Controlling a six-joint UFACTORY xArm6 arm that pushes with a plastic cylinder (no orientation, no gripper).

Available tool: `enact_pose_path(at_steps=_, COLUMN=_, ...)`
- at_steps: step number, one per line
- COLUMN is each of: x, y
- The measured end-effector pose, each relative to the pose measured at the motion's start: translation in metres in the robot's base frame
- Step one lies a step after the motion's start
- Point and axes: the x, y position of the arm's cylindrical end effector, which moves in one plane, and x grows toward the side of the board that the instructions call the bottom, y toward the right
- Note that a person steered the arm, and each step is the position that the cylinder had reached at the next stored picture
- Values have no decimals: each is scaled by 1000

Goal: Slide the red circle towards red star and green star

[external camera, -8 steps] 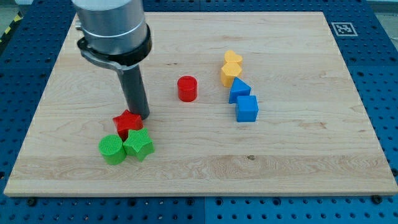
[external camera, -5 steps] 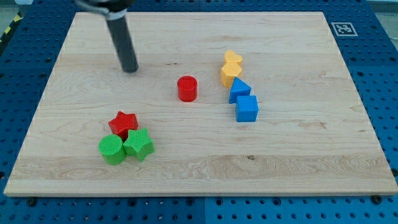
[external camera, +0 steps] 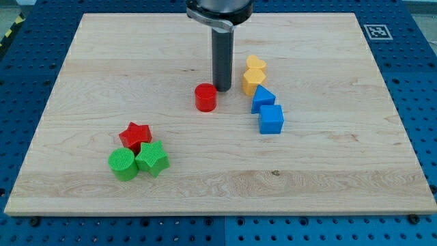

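Note:
The red circle [external camera: 205,97] stands near the board's middle. My tip [external camera: 223,88] is just to its upper right, close to it, between it and the yellow blocks. The red star [external camera: 136,135] lies at the lower left, with the green star [external camera: 152,159] touching it below right and a green circle [external camera: 122,164] below left.
A yellow heart [external camera: 256,64] and a yellow hexagon [external camera: 252,80] stand right of my tip. Below them are a blue triangle [external camera: 263,98] and a blue cube [external camera: 271,119]. The wooden board [external camera: 328,157] ends at blue pegboard on all sides.
My tip has moved from beside the red star up to the board's upper left, then right to the red circle's upper right. The red star has moved slightly left; no other block has moved.

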Motion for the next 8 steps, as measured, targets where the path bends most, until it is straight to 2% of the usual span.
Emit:
enact_pose_path(at_steps=3, x=32, y=-48)
enact_pose_path(at_steps=6, x=70, y=-55)
enact_pose_path(at_steps=8, x=77, y=-55)
